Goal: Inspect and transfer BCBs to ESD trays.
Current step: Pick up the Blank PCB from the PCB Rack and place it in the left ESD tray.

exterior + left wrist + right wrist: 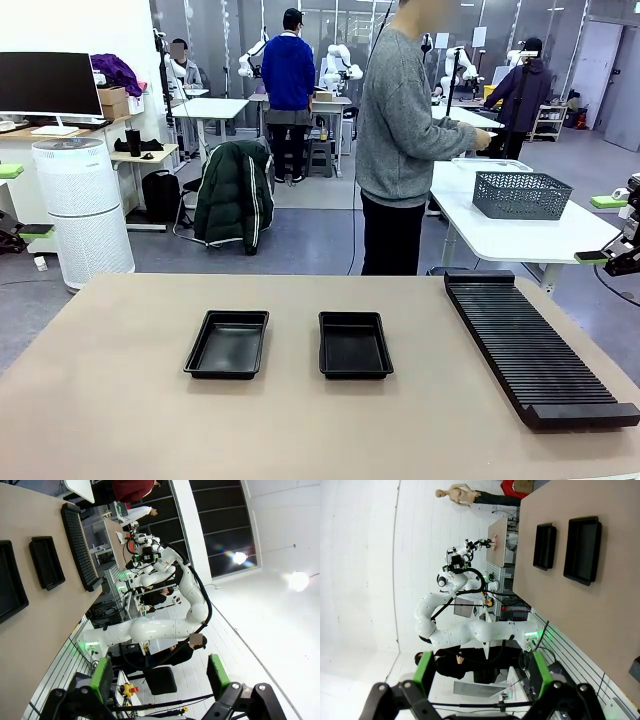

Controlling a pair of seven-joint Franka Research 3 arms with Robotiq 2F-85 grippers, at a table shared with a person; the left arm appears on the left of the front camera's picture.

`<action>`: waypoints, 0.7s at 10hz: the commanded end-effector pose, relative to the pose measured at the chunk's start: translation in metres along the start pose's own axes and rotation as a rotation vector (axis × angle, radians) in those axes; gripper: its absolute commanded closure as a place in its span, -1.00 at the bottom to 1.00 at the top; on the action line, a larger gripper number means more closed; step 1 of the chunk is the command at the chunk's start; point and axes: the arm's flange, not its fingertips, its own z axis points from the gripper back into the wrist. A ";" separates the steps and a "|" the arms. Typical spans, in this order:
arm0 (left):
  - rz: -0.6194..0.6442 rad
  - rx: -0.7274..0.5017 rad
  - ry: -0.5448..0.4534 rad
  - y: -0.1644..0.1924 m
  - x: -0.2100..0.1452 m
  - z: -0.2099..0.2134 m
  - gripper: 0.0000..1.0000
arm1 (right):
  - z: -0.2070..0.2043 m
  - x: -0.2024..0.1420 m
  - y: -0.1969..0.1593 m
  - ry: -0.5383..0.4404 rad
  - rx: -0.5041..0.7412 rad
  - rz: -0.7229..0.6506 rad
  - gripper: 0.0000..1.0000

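While two identical shallow black rectangular plastic trays with flared rims lie side by side on the tan bench [110, 400], a small gap between them, the left tray [226, 372] and the right tray [355, 374] each show a plain dark floor. To the right of them, well apart, a long black ribbed slotted rack [535, 345] runs from the far edge of the bench toward the near right corner. Beyond the far edge stands a person in a grey sweater and dark trousers [400, 130], turned sideways to the bench, hands reaching toward a white table [520, 238] that carries a grey mesh basket [521, 194]. From the left wrist camera, the left end effector [159, 677] has its green pads spread wide with nothing between them, well away from both trays (these sit on the bench at the picture's left side, the rack to the right of them). From the right wrist camera, the right end effector [481, 672] is likewise spread wide and holds nothing, with the trays far off at the upper right.
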 end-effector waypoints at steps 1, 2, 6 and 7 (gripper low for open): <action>0.011 0.003 -0.009 -0.001 -0.002 -0.001 -1.00 | 0.000 -0.001 0.000 0.003 -0.004 -0.015 -1.00; 0.011 0.003 -0.009 -0.001 -0.002 -0.001 -1.00 | 0.000 -0.001 0.000 0.003 -0.004 -0.015 -1.00; 0.011 0.003 -0.009 -0.001 -0.002 -0.001 -1.00 | 0.000 -0.001 0.000 0.003 -0.004 -0.015 -1.00; 0.011 0.003 -0.009 -0.001 -0.002 -0.001 -1.00 | 0.000 -0.001 0.000 0.003 -0.004 -0.015 -1.00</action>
